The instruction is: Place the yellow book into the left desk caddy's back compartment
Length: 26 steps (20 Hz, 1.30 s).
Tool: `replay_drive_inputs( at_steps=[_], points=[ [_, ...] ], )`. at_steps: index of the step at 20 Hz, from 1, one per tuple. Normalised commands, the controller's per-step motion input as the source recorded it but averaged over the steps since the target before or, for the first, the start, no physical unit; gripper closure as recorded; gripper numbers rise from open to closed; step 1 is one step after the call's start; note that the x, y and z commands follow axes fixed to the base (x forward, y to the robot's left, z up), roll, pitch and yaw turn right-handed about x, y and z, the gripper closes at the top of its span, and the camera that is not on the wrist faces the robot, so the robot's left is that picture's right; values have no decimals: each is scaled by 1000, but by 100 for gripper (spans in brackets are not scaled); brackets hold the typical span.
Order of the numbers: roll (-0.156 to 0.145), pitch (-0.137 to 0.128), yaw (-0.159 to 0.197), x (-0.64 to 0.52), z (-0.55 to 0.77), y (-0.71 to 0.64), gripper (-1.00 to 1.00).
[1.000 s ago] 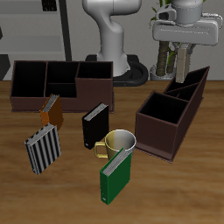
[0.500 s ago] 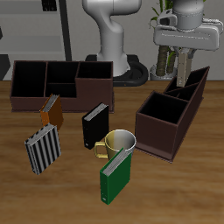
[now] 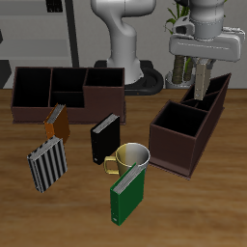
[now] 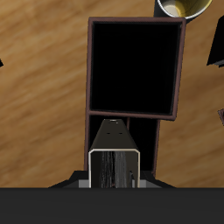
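Observation:
My gripper is shut on the yellow book, a thin grey-tan hardcover that hangs upright from the fingers. It is right above the slope-walled back compartment of the left desk caddy, its lower end about level with the slanted top edges. In the wrist view the book shows end-on with pale page edges, over the small end section. The big square bin beyond it is dark inside.
A four-compartment caddy stands at the back. A small orange book, a striped book, a black book, a yellow mug and a green book stand mid-table.
My gripper has come down a little with the yellow book, bringing it closer to the caddy's slanted end section. Nothing else has moved.

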Motion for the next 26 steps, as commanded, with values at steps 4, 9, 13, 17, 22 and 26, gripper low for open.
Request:
replay_drive_inputs(
  at_steps=[4,9,13,17,22,26],
  points=[
    [-1,14,-7,47,-122,16,100],
    [9,20,-5,45,-165,31,100],
    [4,24,-2,-78,-212,55,100],
    [6,-4,-4,-130,-48,63,100],
    [-2,12,-1,-39,-50,2,100],
    [9,12,-1,-8,-93,52,100]
  ],
)
